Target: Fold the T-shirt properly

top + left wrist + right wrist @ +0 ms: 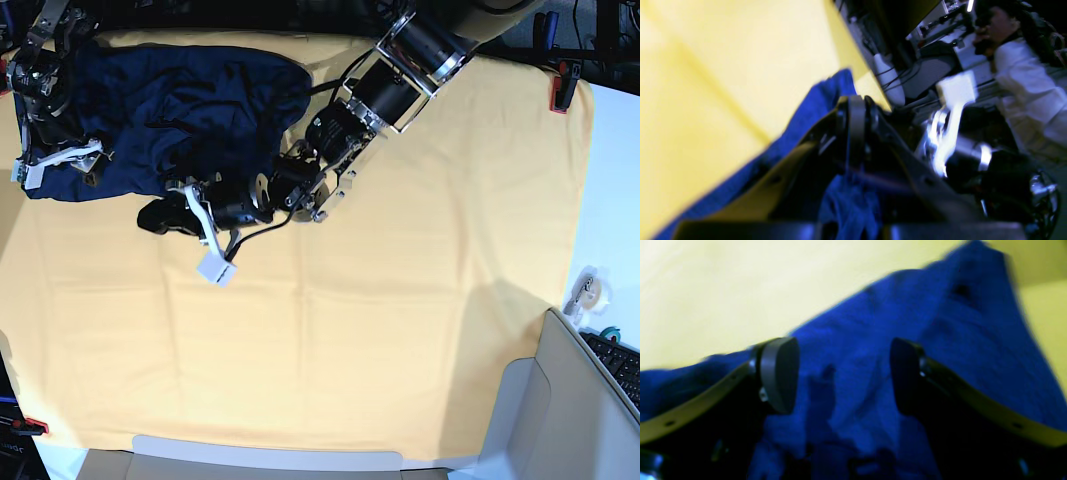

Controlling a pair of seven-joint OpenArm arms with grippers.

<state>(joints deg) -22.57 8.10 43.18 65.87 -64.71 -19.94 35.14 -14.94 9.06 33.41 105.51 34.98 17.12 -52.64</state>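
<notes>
In the base view, far left: right claw (85, 158) hovers at the left edge of the T-shirt (180, 100), jaws spread wide, nothing pinched. The right wrist view confirms it: both pads (780, 373) stand apart w/ blue fabric lying between and beyond them, bunched, not gripped.

The T-shirt is a crumpled navy heap in the top-left corner of the tabletop, on the yellow cloth (400, 330). Its long axis runs roughly left-right across the back edge; no sleeve or hem can be told apart in that bundle.

Moving right: the left arm reaches diagonally in from top centre, so the left claw (165, 215) ends above the shirt's lower front edge, well left of the tabletop's middle. Left claw is clenched; the left wrist view, tho blurred, shows blue fabric (846, 200) beyond and below the closed tips (857, 110), with no fold of the shirt seen in their grip.

Key relation: the shirt lies between the two claws, right claw at its left end, left claw at its front. Both are well above the cloth; the rest of the tabletop to the right is open yellow, where spreading would need to go.
</notes>
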